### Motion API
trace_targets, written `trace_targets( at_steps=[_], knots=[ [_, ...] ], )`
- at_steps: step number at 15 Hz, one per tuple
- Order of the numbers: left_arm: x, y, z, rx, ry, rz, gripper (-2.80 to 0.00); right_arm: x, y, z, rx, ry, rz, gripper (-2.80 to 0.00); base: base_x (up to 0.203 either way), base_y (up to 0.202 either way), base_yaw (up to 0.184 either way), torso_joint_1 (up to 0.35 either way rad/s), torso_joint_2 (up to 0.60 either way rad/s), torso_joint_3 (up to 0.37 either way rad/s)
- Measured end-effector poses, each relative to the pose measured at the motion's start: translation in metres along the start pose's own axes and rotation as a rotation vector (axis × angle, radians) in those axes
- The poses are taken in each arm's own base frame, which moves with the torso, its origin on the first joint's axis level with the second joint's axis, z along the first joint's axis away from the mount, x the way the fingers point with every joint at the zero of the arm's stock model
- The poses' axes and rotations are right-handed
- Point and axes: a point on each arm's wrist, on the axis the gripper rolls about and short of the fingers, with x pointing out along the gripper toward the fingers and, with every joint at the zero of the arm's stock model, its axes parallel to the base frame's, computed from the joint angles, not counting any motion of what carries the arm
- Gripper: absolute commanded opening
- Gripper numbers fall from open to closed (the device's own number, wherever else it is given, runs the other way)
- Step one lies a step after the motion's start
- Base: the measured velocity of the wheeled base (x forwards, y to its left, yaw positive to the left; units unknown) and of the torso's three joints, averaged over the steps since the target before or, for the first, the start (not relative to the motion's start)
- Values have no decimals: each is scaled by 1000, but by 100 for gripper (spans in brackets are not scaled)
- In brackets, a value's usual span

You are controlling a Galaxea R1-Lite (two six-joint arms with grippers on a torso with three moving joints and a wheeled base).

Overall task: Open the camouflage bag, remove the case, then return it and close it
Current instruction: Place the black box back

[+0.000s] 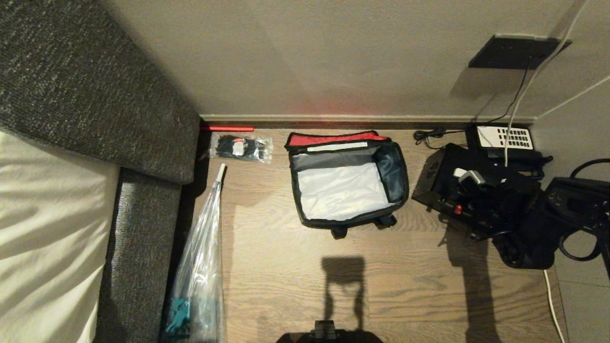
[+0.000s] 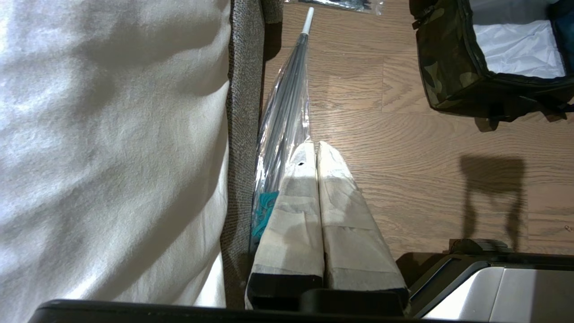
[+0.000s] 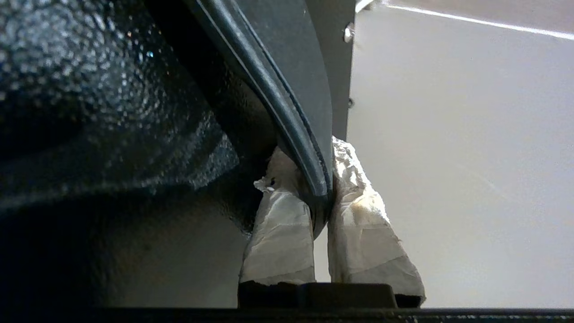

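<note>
Your right end effector (image 3: 320,197) pinches the rim of the flat black speckled hard case (image 1: 445,183), beside the open camouflage fabric bag (image 1: 398,171). It looks rigid, probably weighty; grip deeper. The left end effector (image 2: 317,154) hangs closed, empty.

Left gripper (image 2: 317,150) fingers wrapped in cream tape on black bases, right gripper (image 3: 320,179) likewise, black arm housing

Wood floor (image 1: 295,267), beige wall (image 1: 310,57), grey sofa (image 1: 86,90)
</note>
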Motion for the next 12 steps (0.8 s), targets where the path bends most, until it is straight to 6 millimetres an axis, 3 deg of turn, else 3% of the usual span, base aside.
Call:
trace_targets(
  at_steps=[12],
  knots=[
    [0,0,0,0,0,0,-280,-27,-86,20,23,-33,-59,-280,0,0,0,0,0,0]
  ],
)
